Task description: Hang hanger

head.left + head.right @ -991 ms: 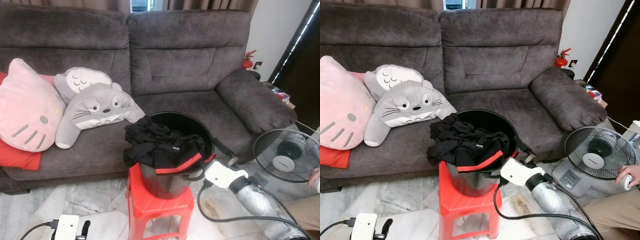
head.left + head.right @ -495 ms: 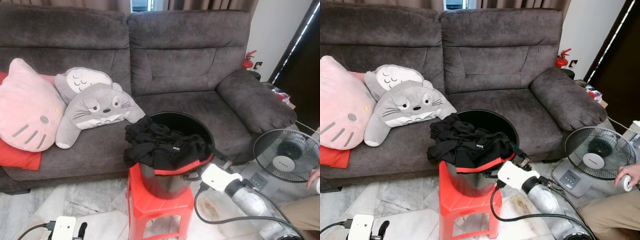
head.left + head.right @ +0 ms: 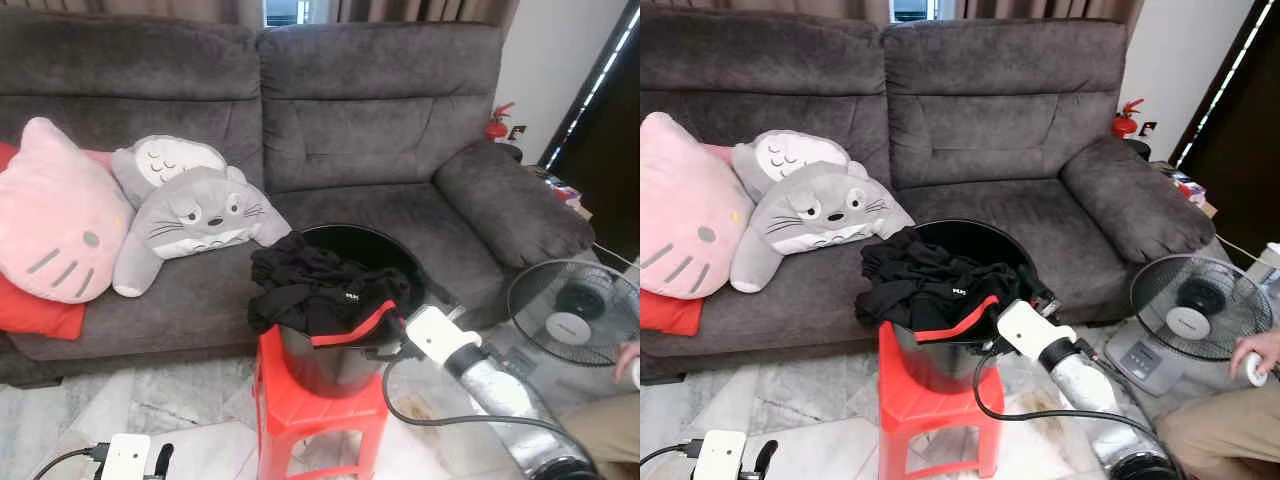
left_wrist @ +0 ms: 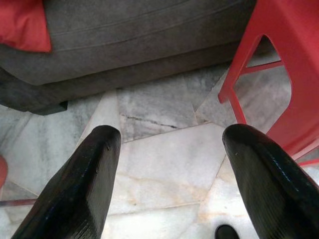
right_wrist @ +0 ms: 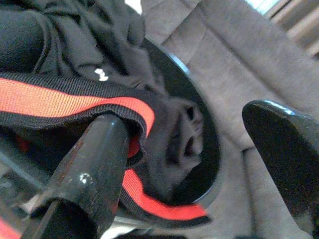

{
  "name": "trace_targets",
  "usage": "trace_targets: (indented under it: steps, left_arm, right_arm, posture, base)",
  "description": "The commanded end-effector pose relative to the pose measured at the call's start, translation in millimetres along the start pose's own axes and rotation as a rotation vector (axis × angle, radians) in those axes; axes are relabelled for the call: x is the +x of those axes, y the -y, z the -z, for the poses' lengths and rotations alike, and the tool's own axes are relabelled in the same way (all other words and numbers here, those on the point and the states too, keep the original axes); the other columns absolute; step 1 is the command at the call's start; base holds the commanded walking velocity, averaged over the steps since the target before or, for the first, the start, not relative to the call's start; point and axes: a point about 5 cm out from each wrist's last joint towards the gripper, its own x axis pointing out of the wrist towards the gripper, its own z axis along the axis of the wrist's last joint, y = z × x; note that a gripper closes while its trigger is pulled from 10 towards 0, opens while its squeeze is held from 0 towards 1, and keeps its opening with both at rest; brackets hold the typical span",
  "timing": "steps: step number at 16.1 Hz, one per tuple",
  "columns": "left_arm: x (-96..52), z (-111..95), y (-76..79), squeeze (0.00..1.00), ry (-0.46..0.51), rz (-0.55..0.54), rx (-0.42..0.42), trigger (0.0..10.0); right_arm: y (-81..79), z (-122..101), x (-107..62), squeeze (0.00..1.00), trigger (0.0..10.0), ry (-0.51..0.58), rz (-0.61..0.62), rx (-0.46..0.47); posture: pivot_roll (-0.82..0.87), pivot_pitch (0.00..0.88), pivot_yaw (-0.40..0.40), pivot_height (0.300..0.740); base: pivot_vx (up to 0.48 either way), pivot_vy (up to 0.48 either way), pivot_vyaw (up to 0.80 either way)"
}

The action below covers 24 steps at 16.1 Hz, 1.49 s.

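A black bucket (image 3: 385, 250) stands on a red plastic stool (image 3: 320, 410) in front of the sofa. Black clothes (image 3: 310, 285) with a red band (image 5: 65, 97) spill over its near rim. I can make out no hanger. My right gripper (image 5: 184, 122) is open at the bucket's right front rim, with one finger (image 5: 94, 159) against the red-banded cloth; in the left eye view the right gripper (image 3: 388, 335) sits just ahead of its white wrist. My left gripper (image 4: 172, 137) hangs low and open over the marble floor, beside the stool's leg (image 4: 239, 99).
A grey sofa (image 3: 400, 130) holds a pink cat cushion (image 3: 55, 215) and two grey plush toys (image 3: 195, 210). A standing fan (image 3: 570, 310) is on the floor at the right. A person's hand (image 3: 1252, 355) and beige-clad leg (image 3: 1220, 430) are at the right edge.
My right arm has shifted only slightly, its gripper staying at the bucket's rim and the red-banded cloth. The left arm has stayed put.
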Motion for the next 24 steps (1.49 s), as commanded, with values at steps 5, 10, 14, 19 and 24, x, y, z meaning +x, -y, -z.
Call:
trace_targets:
  steps: [5, 10, 14, 19, 24]
  left_arm:
    - [0.9, -0.9, 6.2, 0.00, 0.002, 0.026, 0.033, 10.0]
    - [1.7, -2.2, 6.9, 0.00, 0.007, 0.026, 0.050, 10.0]
    - [3.3, -3.8, 7.9, 0.00, 0.008, 0.022, 0.068, 10.0]
    - [5.8, -6.8, 8.8, 0.00, 0.012, 0.039, 0.095, 10.0]
    - [7.5, -8.8, 10.1, 0.00, 0.016, 0.039, 0.108, 10.0]
  right_arm:
    - [10.3, 11.1, 1.1, 0.00, 10.0, -0.090, 0.024, 0.040]
    - [18.8, 3.7, 10.0, 0.00, 10.0, -0.053, 0.084, 0.040]
    - [12.0, 6.4, 16.6, 0.00, 10.0, -0.087, 0.033, 0.056]
    - [11.9, 4.6, 31.6, 0.00, 10.0, -0.137, 0.027, 0.084]
    - [7.5, -3.0, 41.2, 0.00, 10.0, -0.100, 0.011, 0.120]
  posture:
    - [-0.02, 0.000, -0.067, 0.740]
    - [-0.02, 0.000, -0.067, 0.740]
    - [-0.02, 0.002, -0.060, 0.740]
    - [-0.03, 0.000, -0.042, 0.740]
    - [-0.02, 0.000, -0.040, 0.740]
  base:
    - [0.000, 0.000, 0.00]
    - [0.000, 0.000, 0.00]
    - [0.000, 0.000, 0.00]
    - [0.000, 0.000, 0.00]
    - [0.000, 0.000, 0.00]
